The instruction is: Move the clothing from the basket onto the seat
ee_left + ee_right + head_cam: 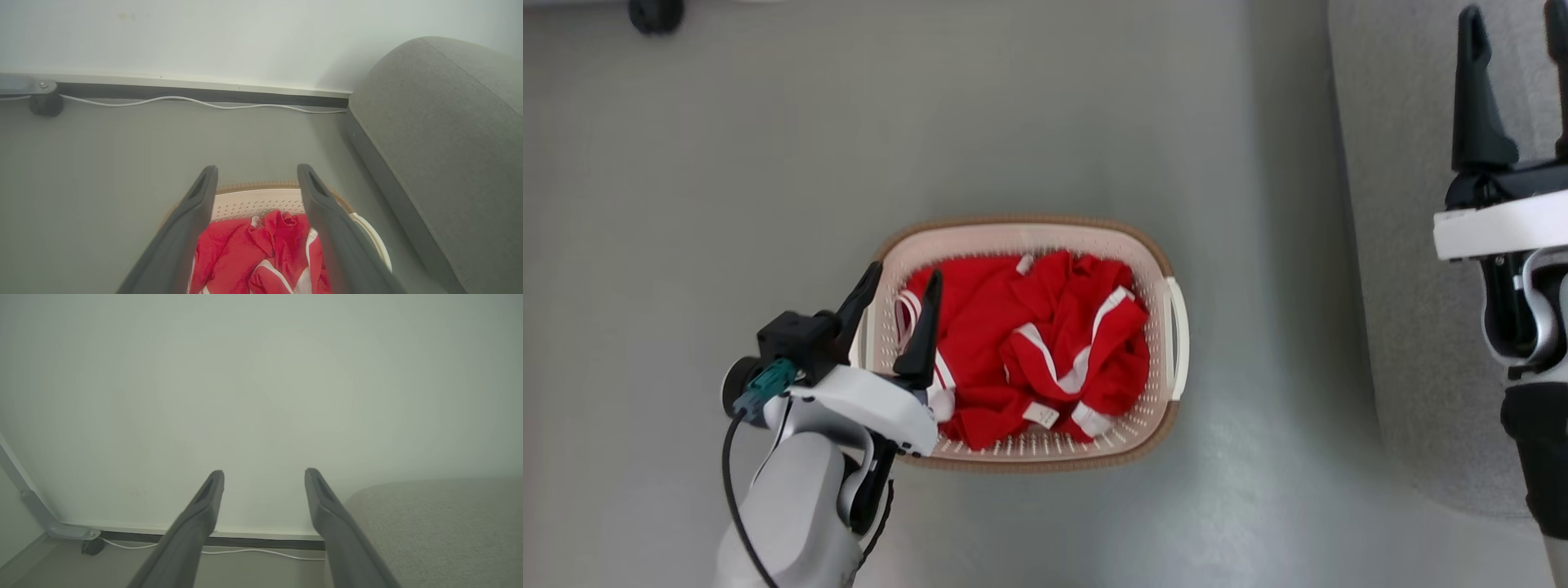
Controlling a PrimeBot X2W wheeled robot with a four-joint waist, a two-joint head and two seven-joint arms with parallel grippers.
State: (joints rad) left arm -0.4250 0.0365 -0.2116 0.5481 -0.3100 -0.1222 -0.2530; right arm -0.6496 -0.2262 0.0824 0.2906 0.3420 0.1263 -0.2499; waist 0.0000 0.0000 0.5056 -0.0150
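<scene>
From the head, the basket (1152,245) stood on a plain grey floor (727,163) with the clothing (1029,343) heaped inside it, red with white stripes and small tags. The left jaws stood open over the basket's left rim, one finger above the clothing, the other above the rim, holding nothing. Right of the basket, across a strip of floor, lay the sofa (1405,245). The right jaws hung open and empty over it. A dark wheel (655,15) sat far up-left of the basket.

From the left wrist, the open fingers framed the clothing and the basket's far wall. Beyond the basket ran bare floor to a dark skirting (204,93) with a white cable (204,103) along it, under a pale wall (245,36). The sofa's rounded end rose right of the basket.

From the right wrist, the spread fingers pointed at the wall. A grey metal leg (36,510) ended at the wheel on the left.
</scene>
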